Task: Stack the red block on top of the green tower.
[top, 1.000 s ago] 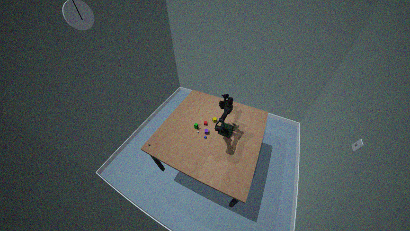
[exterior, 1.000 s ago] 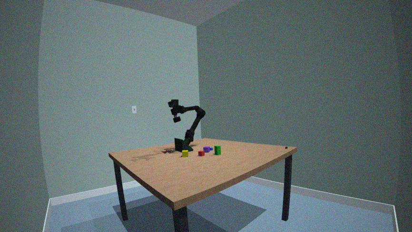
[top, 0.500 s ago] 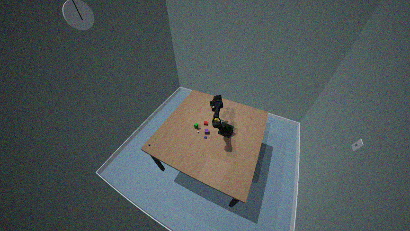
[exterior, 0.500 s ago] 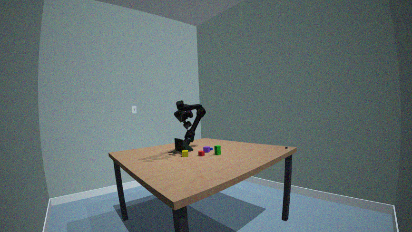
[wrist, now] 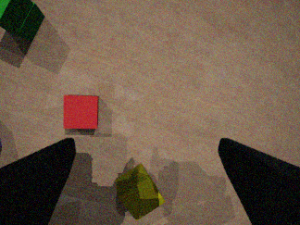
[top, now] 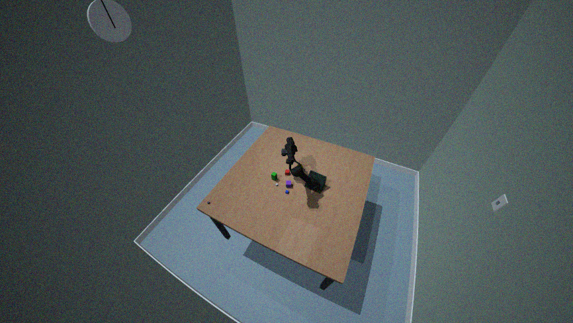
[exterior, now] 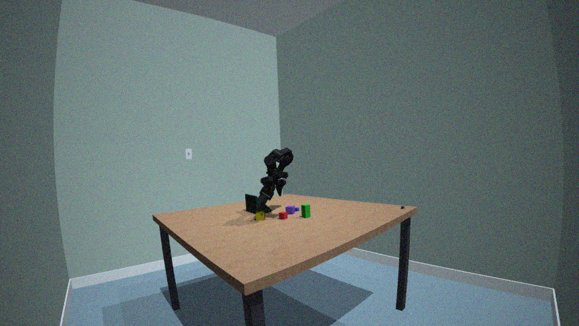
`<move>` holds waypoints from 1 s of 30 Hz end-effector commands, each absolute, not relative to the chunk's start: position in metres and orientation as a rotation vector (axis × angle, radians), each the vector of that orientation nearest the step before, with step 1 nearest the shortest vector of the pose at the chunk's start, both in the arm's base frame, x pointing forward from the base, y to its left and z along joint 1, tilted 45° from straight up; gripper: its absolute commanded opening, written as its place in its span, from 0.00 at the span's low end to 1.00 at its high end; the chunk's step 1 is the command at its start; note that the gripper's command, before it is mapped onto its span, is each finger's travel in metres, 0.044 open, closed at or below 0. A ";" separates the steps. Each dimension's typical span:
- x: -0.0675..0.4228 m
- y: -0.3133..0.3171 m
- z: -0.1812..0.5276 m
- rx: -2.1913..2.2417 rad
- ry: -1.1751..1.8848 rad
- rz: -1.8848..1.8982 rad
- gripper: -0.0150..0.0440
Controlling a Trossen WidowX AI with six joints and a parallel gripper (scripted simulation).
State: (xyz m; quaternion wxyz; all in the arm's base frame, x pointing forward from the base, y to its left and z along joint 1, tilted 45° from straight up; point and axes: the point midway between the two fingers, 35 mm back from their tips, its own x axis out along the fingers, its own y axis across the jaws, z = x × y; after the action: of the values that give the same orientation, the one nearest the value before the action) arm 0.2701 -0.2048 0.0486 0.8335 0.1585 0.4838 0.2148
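The red block (top: 287,172) (exterior: 283,215) (wrist: 81,112) lies flat on the wooden table (top: 260,224) (exterior: 283,246) (wrist: 184,55). The green tower (top: 274,175) (exterior: 305,210) (wrist: 18,7) stands upright a short way from it, at the wrist view's top left corner. My gripper (top: 289,163) (exterior: 279,190) (wrist: 149,145) is open and empty. It points down and hangs well above the table. In the wrist view the red block sits just ahead of my left finger, outside the gap, and a yellow block (exterior: 260,216) (wrist: 139,191) lies tilted between the fingers far below.
A purple block (top: 288,183) (exterior: 289,209), a small blue block (top: 286,191) (exterior: 297,209) and a tiny white block (top: 276,184) lie near the tower. The arm's dark base (top: 316,180) (exterior: 251,202) stands behind them. A small dark object (top: 208,202) (exterior: 402,207) sits at a table corner.
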 end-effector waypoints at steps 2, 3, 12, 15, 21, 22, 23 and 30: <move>0.279 -0.165 0.051 0.414 1.170 0.587 1.00; 0.280 -0.156 0.053 0.428 1.203 0.615 1.00; 0.285 -0.141 0.053 0.449 1.253 0.657 1.00; 0.287 -0.134 0.044 0.449 1.252 0.656 1.00; 0.290 -0.109 0.018 0.450 1.251 0.658 1.00; 0.290 -0.108 0.017 0.450 1.251 0.658 1.00; 0.290 -0.108 0.017 0.450 1.251 0.658 1.00; 0.292 -0.104 0.013 0.450 1.251 0.657 1.00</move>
State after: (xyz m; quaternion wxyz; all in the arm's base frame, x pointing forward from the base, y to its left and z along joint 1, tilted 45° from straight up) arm 0.2913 -0.1085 0.0163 0.7388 0.2015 0.5697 0.2984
